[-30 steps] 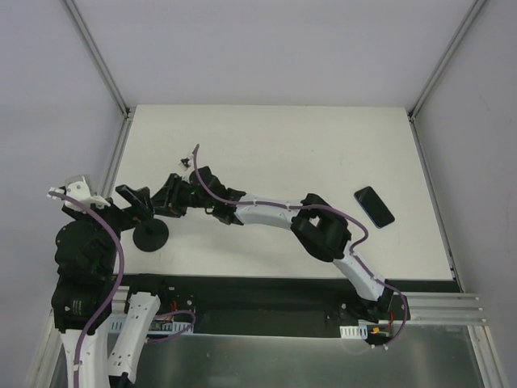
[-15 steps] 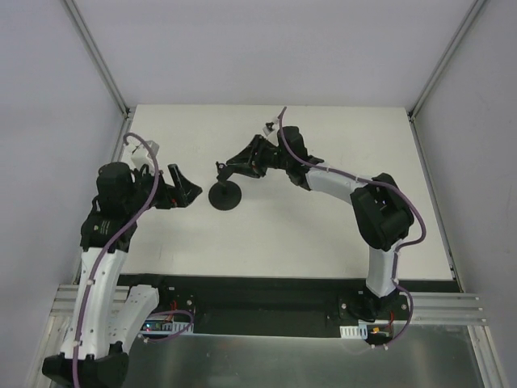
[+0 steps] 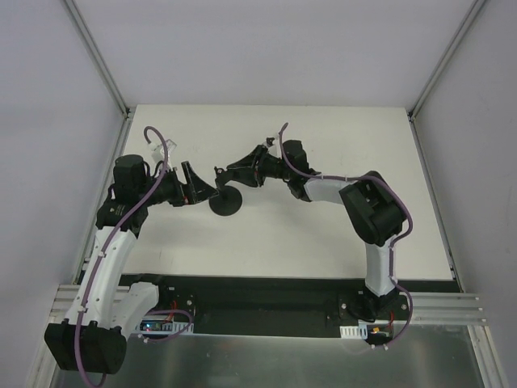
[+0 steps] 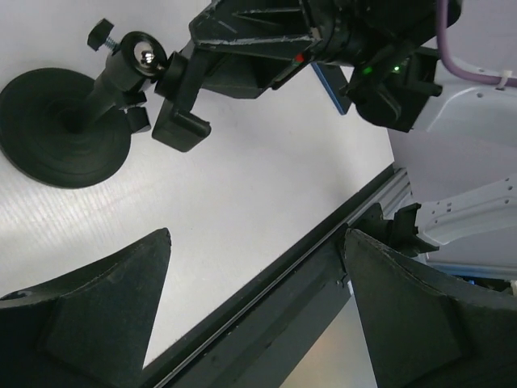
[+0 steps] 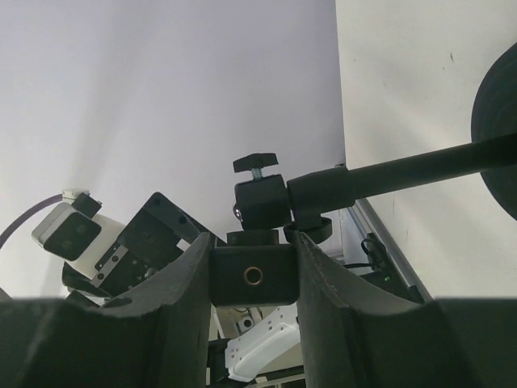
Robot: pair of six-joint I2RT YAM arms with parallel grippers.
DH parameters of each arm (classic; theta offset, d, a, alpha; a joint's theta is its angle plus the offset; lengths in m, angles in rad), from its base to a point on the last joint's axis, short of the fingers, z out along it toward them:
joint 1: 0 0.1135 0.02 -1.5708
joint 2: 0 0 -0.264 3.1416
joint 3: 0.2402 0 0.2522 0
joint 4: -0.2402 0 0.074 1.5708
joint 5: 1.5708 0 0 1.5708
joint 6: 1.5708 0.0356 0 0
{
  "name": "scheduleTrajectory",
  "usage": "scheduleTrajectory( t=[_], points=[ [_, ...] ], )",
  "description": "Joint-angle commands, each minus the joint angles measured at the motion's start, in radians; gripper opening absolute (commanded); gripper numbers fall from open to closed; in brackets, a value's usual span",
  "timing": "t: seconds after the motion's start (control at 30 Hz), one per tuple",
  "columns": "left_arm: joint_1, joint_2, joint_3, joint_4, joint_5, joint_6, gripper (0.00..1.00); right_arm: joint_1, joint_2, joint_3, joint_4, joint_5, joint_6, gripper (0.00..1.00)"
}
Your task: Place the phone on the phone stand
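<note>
While the right hand clamps the top bracket of the small black disc-based phone stand, left hand hangs just beside it — fingers spread, holding nothing; stand's disc on white table, left of centre.

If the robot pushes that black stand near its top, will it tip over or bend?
Pushed high, the phone stand probably tips rather than slides: a thin stem rises from its round flat base. It looks stiff: the right gripper clamps its top bracket and nothing visibly bends.
</note>
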Motion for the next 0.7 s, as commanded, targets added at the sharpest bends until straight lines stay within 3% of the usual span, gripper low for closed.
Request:
scheduleTrajectory(
  t=[0.0,0.03,0.07,0.13,0.27,0.37,0.4,0.47,0.5,0.53,0.63,0.67],
  points=[
    [-0.007,-0.038,-0.012,0.083,0.039,-0.040,0.88,-0.001,-0.015,-0.023,0.131,-0.019,0.074,0.52],
    [-0.007,-0.041,-0.012,0.083,0.039,-0.041,0.89,-0.004,-0.045,-0.029,0.086,-0.017,0.000,0.64],
    [-0.009,-0.056,-0.020,0.083,0.039,-0.041,0.90,-0.011,-0.064,-0.046,0.057,-0.011,-0.038,0.86],
    [-0.007,-0.074,-0.029,0.086,0.039,-0.035,0.92,-0.034,-0.134,-0.069,-0.044,-0.008,-0.199,0.98],
    [-0.007,-0.117,-0.028,0.082,0.037,-0.009,0.93,-0.084,-0.280,-0.107,-0.319,-0.013,-0.551,0.96],
    [-0.007,-0.133,-0.026,0.083,0.014,-0.008,0.94,-0.200,-0.435,-0.187,-0.461,0.004,-0.753,0.96],
    [-0.007,-0.131,-0.026,0.083,0.011,-0.003,0.94,-0.234,-0.476,-0.216,-0.595,0.025,-0.807,0.96],
    [-0.007,-0.128,-0.029,0.082,0.013,0.006,0.94,-0.353,-0.578,-0.216,-0.810,0.200,-0.934,0.96],
    [-0.007,-0.128,-0.031,0.080,0.016,0.008,0.94,-0.397,-0.596,-0.204,-1.033,0.296,-1.042,0.96],
    [-0.007,-0.127,-0.038,0.082,0.023,0.008,0.94,-0.440,-0.608,-0.175,-1.127,0.514,-1.085,0.96],
    [-0.007,-0.121,-0.046,0.082,0.046,0.011,0.95,-0.602,-0.590,-0.156,-1.278,0.827,-1.175,0.96],
    [-0.007,-0.111,-0.046,0.079,0.051,0.012,0.95,-0.701,-0.578,-0.158,-1.273,0.810,-1.189,0.96]
  ],
)
